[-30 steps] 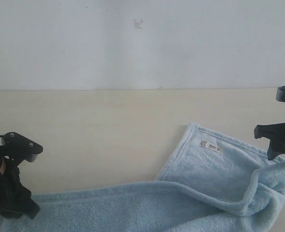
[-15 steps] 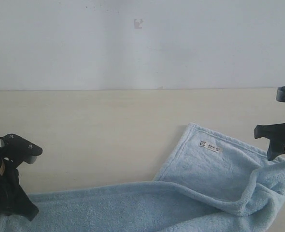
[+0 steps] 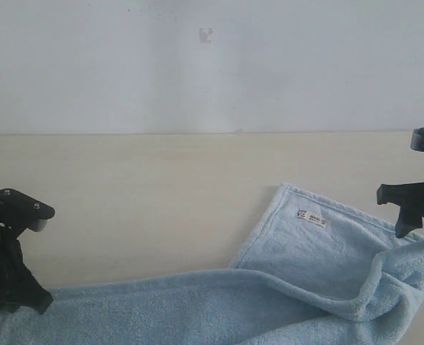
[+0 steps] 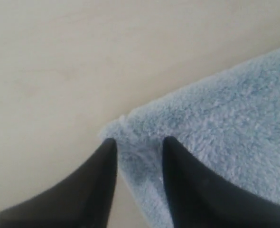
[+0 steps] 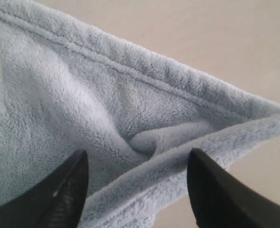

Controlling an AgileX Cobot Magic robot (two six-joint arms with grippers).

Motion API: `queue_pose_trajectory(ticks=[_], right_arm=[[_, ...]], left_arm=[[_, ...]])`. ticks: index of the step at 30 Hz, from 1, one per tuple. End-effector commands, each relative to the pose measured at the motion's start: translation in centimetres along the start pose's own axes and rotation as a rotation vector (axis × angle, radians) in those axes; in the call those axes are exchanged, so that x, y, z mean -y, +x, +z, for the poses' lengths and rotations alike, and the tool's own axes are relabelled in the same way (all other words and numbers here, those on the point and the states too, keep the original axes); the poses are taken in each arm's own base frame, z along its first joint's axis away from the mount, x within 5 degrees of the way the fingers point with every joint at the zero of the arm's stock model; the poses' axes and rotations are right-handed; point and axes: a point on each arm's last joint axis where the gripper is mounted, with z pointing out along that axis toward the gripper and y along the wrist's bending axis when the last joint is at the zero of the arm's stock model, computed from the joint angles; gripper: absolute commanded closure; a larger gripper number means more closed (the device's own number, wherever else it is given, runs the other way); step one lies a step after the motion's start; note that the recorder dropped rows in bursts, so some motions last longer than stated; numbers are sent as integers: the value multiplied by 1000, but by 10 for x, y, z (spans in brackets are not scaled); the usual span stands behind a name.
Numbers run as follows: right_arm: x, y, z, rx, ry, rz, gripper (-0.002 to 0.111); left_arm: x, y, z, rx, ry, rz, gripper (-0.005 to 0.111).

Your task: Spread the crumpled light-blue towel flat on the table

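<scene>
The light-blue towel (image 3: 197, 309) lies on the beige table (image 3: 162, 194) as a long strip along the near edge. Its right part is folded over itself, with a white label (image 3: 313, 218) showing. My left gripper (image 3: 32, 302) is at the towel's left end. In the left wrist view the towel's corner (image 4: 135, 128) sits between the parted fingers of that gripper (image 4: 139, 142), and the fingers do not pinch it. My right gripper (image 3: 420, 233) hovers partly open over the folded right edge (image 5: 178, 156), its fingers (image 5: 69, 190) astride the fold without touching it.
A plain white wall (image 3: 212, 65) rises behind the table's far edge. Bare tabletop (image 3: 126, 187) stretches behind and to the left of the towel. The towel's near edge runs out of the exterior view at the bottom.
My left gripper has shifted a little to the left and higher at the towel's left end. The right gripper and the towel's right fold have not moved.
</scene>
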Motion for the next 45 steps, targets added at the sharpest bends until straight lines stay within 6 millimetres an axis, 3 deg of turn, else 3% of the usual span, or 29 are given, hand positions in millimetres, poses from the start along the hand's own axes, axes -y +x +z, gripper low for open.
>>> queue_pose_trajectory(ticks=[1, 4, 22, 30, 38, 45], right_arm=[[0, 0, -1, 5, -3, 4, 50], [-1, 1, -1, 4, -5, -1, 50], [-10, 3, -1, 0, -13, -43, 50], [-10, 4, -1, -6, -12, -43, 50], [-10, 4, -1, -14, -11, -43, 50], [-10, 5, -1, -19, -10, -43, 50]], left_arm=[[0, -3, 0, 29, 10, -9, 54], [1, -6, 0, 53, 14, -9, 48], [1, -7, 0, 70, 16, -10, 48], [-12, -6, -1, 26, 25, -133, 53], [-7, -7, -1, 32, 90, -80, 53], [-5, -10, 14, -16, 98, -66, 53]])
